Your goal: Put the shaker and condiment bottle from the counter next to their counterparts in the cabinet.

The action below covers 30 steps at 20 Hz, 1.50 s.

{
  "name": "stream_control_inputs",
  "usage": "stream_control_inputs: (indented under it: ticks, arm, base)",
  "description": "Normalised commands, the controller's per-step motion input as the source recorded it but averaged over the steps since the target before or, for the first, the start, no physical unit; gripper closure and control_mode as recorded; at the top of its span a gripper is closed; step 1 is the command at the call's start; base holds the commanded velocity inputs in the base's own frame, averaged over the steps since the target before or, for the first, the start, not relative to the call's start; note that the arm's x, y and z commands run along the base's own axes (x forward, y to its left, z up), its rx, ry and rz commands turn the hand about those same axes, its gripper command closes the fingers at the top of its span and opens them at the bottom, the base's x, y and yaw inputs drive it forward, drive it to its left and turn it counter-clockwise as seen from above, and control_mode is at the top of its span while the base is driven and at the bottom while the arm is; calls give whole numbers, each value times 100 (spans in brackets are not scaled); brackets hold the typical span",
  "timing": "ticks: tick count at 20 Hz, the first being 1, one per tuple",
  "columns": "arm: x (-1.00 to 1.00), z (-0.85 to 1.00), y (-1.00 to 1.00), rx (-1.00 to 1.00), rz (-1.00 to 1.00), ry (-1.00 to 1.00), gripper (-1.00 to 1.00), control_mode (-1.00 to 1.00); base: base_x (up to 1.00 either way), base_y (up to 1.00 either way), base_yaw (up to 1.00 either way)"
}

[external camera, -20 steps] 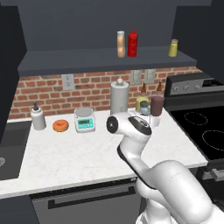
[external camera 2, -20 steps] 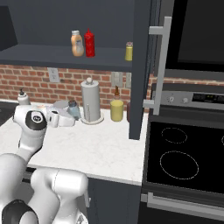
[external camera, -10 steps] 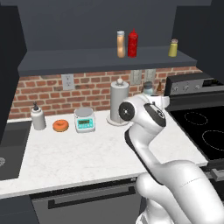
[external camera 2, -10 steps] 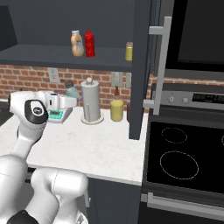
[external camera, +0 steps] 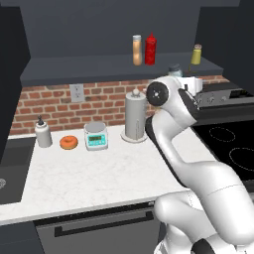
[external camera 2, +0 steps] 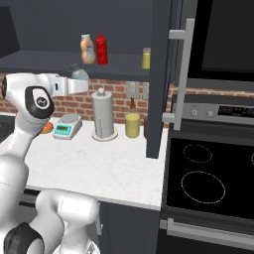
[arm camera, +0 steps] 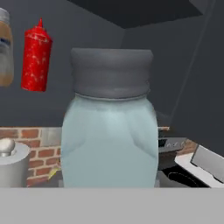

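Note:
The shaker (arm camera: 109,131), a blue-grey jar with a dark cap, stands upright in my gripper (external camera 2: 82,79), which is shut on it. I hold it high above the counter (external camera: 99,173), at about the height of the cabinet shelf (external camera: 89,67), and the shaker (external camera: 174,69) shows just above my arm's hand. The orange-tan condiment bottle (external camera: 137,49) stands on that shelf, right next to the red squeeze bottle (external camera: 150,48). Farther right on the shelf is the yellow-green shaker (external camera: 197,54). In the hand view the red bottle (arm camera: 35,54) lies up and to the left of the held shaker.
A paper towel holder (external camera: 135,115), a small scale (external camera: 95,135), a doughnut (external camera: 69,143) and a soap dispenser (external camera: 43,133) line the brick wall. A yellow jar (external camera 2: 132,125) stands by the open cabinet door (external camera 2: 161,74). The stove (external camera 2: 208,173) is at the right.
My arm has swung up and to the right, lifting the shaker from just above the counter to shelf height. The things on the shelf and counter have stayed put.

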Motion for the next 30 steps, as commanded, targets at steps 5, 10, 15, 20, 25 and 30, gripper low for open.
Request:
stream_control_inputs:
  ticks: [5,10,15,20,25,30]
  arm:
    - [0,87,0,1,0,0,100,-100]
    - [16,21,-15,0,-9,0,100,-100]
    - [16,-22,-34,0,-8,-15,100,-100]
    - [1,-51,-22,0,0,-28,100,-100]
    - [0,0,-19,3,0,-1,100,-100]
    - [13,9,-11,22,0,0,100,-100]
  base:
    - [0,0,0]
    - [0,0,0]
    - [0,0,0]
    - [0,0,0]
    - [0,0,0]
    - [0,0,0]
